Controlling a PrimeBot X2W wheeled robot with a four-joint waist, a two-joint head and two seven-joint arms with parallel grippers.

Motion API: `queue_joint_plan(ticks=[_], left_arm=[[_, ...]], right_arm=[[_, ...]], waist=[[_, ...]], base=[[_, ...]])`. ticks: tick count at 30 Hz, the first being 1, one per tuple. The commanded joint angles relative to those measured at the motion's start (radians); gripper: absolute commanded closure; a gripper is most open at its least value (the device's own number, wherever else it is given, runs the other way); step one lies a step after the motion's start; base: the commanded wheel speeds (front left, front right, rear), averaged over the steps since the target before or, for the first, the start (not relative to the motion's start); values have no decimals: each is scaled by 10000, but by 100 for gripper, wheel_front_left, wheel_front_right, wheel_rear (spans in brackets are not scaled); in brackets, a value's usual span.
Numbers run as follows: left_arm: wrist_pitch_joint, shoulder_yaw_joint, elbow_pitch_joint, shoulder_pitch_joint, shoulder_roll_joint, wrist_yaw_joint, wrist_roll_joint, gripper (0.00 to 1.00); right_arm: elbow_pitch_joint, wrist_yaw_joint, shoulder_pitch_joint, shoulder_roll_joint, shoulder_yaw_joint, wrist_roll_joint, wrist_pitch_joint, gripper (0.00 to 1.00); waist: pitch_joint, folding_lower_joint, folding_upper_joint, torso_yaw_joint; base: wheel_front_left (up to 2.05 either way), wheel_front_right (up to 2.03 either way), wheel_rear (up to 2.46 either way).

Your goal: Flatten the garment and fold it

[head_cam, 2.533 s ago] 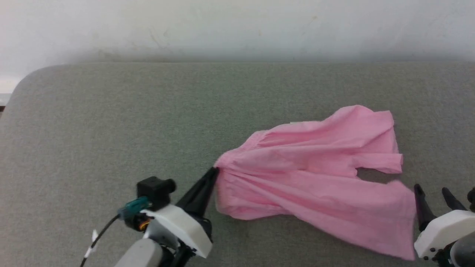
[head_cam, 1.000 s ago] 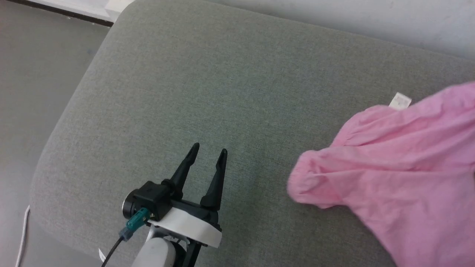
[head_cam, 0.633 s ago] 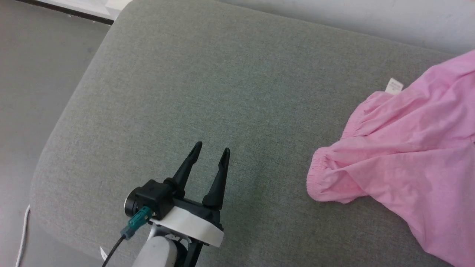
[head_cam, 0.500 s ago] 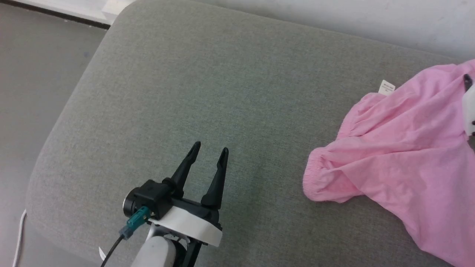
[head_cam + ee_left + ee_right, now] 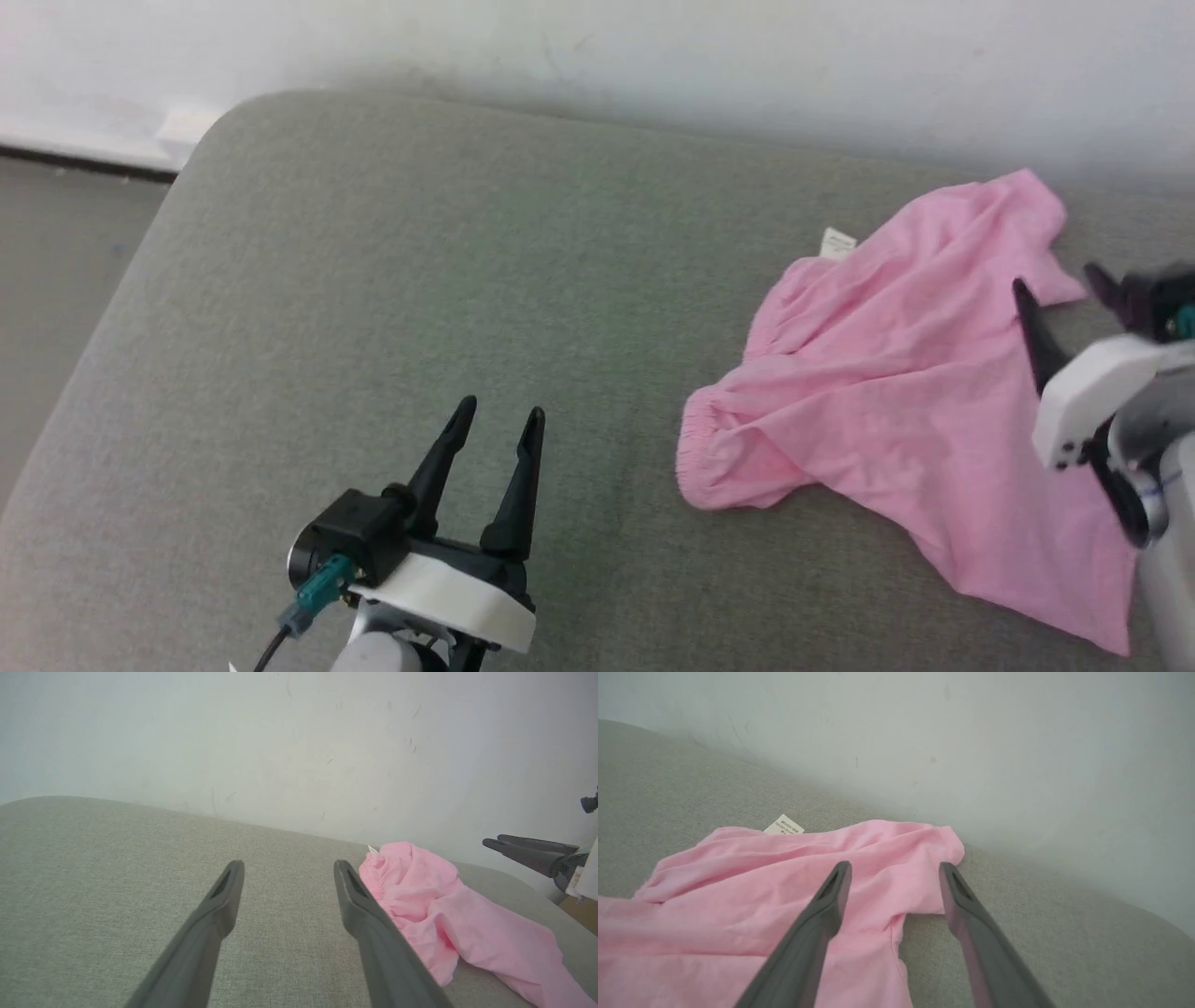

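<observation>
- While the garment (image 5: 896, 373) lies crumpled rightward on the grey cushion (image 5: 420, 233), the left gripper (image 5: 495, 425) hovers parted, empty.
- Right wrist view: right gripper (image 5: 895, 867) parted too, above a leg's hem.

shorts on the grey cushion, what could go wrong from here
1. The shorts lie bunched in overlapping folds, and the open right pincer hangs over the far leg corner. A pinch there may catch several layers and drag the heap rather than spread it.
2. The open left pincer is apart from the waistband, so nothing anchors that end. A one-sided pull could slide the shorts toward the wall.
</observation>
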Motion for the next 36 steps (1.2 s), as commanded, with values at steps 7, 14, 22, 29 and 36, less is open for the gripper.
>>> queue_joint_plan(ticks=[7, 14, 22, 29, 36], left_arm=[[-49, 367, -50, 405, -41, -70, 111, 0], [-49, 341, -41, 351, -41, -75, 177, 0], [-49, 163, 46, 137, -20, -77, 118, 0], [-49, 234, 96, 109, 30, -77, 98, 0], [-49, 153, 190, 155, 53, -78, 121, 0]], right_arm=[[-2833, -21, 3354, 390, 18, 972, 866, 0], [-4483, -21, 5429, 758, -822, 933, 3633, 0], [-4993, -21, 5896, 1385, -1519, 532, 5306, 0], [-5219, -21, 6015, 1616, -1838, 607, 5759, 100], [-5916, -21, 5955, 1582, -3153, 1270, 6102, 100]], waist=[[-901, 1, 0, -1303], [-624, 1, 0, -1451], [-371, 1, 0, -1275], [-355, 1, 0, -1296], [-501, 1, 0, -1530]], base=[[0, 0, 0], [0, 0, 0], [0, 0, 0], [0, 0, 0], [0, 0, 0]])
